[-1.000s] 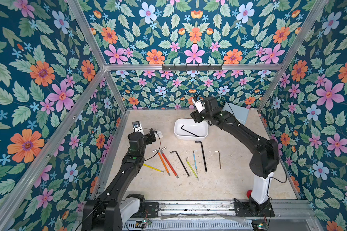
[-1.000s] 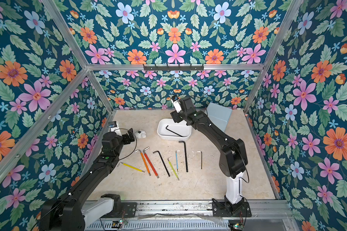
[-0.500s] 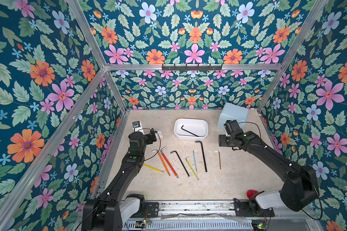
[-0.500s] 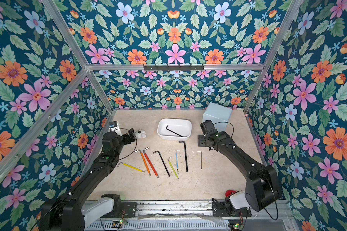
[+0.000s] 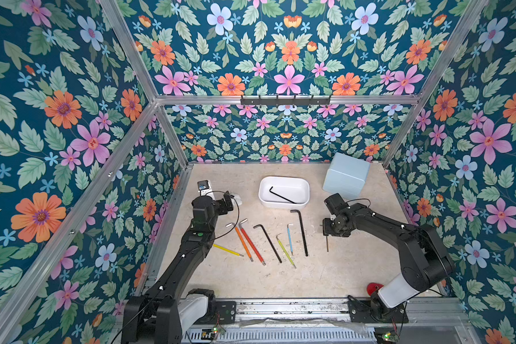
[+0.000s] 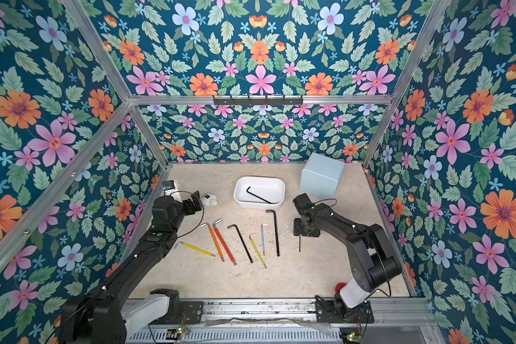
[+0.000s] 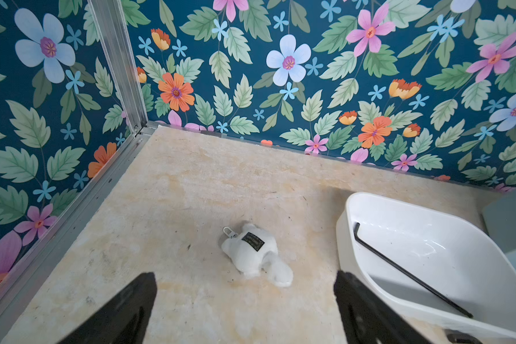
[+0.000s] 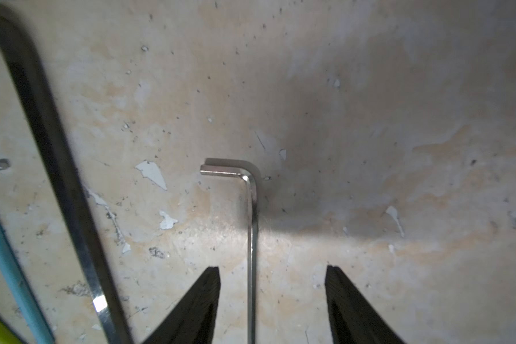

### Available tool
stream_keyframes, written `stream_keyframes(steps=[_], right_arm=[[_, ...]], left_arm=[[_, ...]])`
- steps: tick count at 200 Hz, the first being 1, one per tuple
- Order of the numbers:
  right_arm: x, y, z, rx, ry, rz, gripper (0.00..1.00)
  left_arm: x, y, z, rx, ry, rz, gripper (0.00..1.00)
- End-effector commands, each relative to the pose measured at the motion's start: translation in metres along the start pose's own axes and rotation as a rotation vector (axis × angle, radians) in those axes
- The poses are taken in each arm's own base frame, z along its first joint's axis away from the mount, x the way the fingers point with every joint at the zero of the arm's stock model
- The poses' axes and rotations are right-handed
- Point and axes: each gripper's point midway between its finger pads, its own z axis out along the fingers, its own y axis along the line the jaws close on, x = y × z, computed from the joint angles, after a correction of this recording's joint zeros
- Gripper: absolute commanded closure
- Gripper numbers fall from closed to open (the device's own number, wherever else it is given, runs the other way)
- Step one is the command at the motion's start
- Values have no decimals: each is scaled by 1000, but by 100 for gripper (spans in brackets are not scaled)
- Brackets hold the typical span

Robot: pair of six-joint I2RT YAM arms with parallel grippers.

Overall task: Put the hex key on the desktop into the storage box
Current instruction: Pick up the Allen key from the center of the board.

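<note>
A small silver hex key [image 8: 252, 208] lies on the beige desktop [image 5: 340, 274], at the right end of a row of several keys. My right gripper [image 8: 273, 268] is open just above it, one finger on each side of its shaft, touching nothing; in both top views it [image 5: 325, 231] [image 6: 298, 230] hides the key's bent end. The white storage box [image 5: 280, 205] [image 6: 258, 205] stands at the back middle with a black hex key [image 5: 282, 195] inside. My left gripper [image 7: 245, 275] [image 5: 228, 203] is open and empty at the left, beside the box.
A long black hex key [image 5: 301, 232] [image 8: 51, 149] and a blue one [image 5: 289, 238] lie close to the left of the silver key. A pale blue cube box [image 5: 346, 175] stands at the back right. A white plush toy [image 7: 256, 253] lies before the left gripper.
The right arm swung from above the storage box to the right and came down over the small silver key, its jaws narrowing a little. The left arm stayed still.
</note>
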Motion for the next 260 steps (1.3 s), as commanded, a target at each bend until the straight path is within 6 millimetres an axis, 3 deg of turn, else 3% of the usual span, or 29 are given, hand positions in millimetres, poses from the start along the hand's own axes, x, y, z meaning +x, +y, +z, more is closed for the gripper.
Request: stream_keyframes(steps=[1,41,119,179,220,260], right_arm=[[-1,4,8,-18,3,15,42],[4,2,23,7,45,15,51],[16,-2,32,40,105,15,72],[29,-4,38,88,151,-5,100],[27,1,38,93,142,-46,100],[8,10,20,58,73,-100,100]], left_arm=[[-3,1,0,-7,-7,-1,1],[-2,2,0,-15,-6,4,0],[-2,4,0,-24,-5,7,1],[-2,5,-2,-29,-11,8,1],[-2,6,-2,-32,-11,10,1],[-2,6,-3,-32,-13,7,0]])
